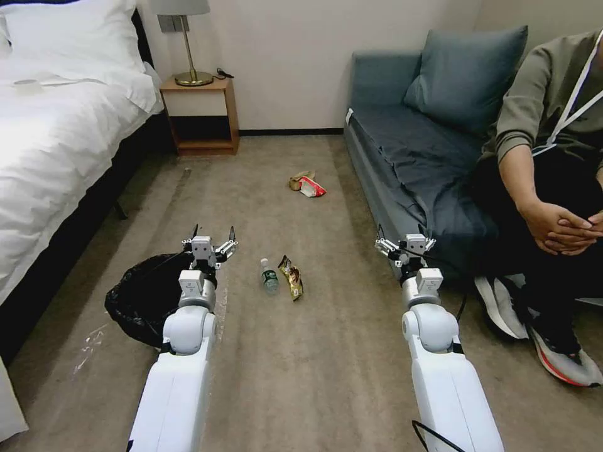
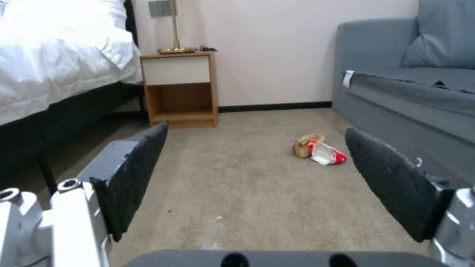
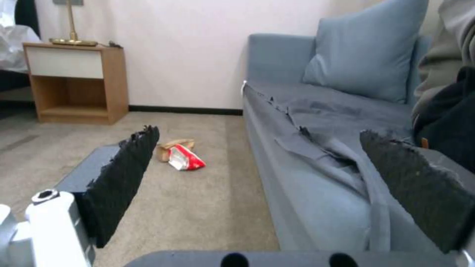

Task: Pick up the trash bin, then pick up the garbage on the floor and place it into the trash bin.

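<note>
On the carpet's near left, the trash bin (image 1: 143, 298) is sitting beside the left gripper (image 1: 212, 242); both it and the right gripper (image 1: 404, 240) are hovering spread, empty. Bottle (image 1: 269, 277) and wrapper (image 1: 291, 277) are lying between them.

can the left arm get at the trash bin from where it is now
Probably yes. The left gripper is open and holds nothing, and the trash bin stands on the carpet just to its left, with nothing between them.

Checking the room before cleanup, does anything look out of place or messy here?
Yes, litter on the carpet: a clear bottle and gold-brown wrapper between the arms, plus a red-and-white packet beside crumpled tan paper farther off. The trash bin stands upright by the bed.
</note>
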